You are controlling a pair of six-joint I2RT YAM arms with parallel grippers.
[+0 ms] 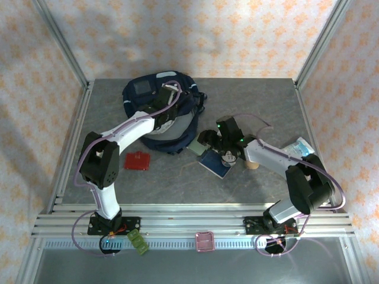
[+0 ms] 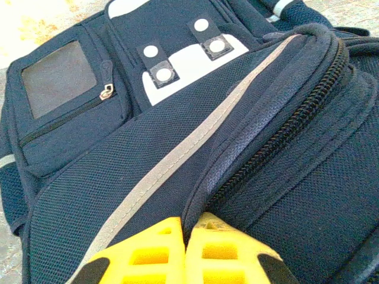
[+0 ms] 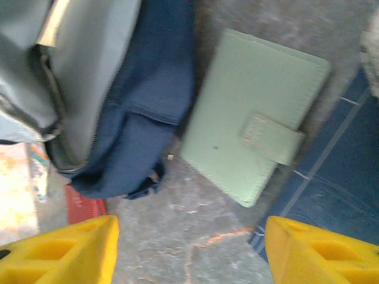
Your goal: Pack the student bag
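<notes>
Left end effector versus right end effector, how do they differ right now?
The left end effector is shut, seemingly pinching the student bag by its zipper; the right end effector is open and holds nothing. The left sits on the bag; the right hovers over the table beside a green wallet. Both have yellow fingers.

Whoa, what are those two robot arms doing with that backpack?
They're packing it. The left pincer is pinched shut on the navy student bag, right by its zipper. The right pincer hangs open above the table, facing a pale green wallet that lies beside the bag. The wallet, a blue booklet and a flat red item are not yet inside.
</notes>
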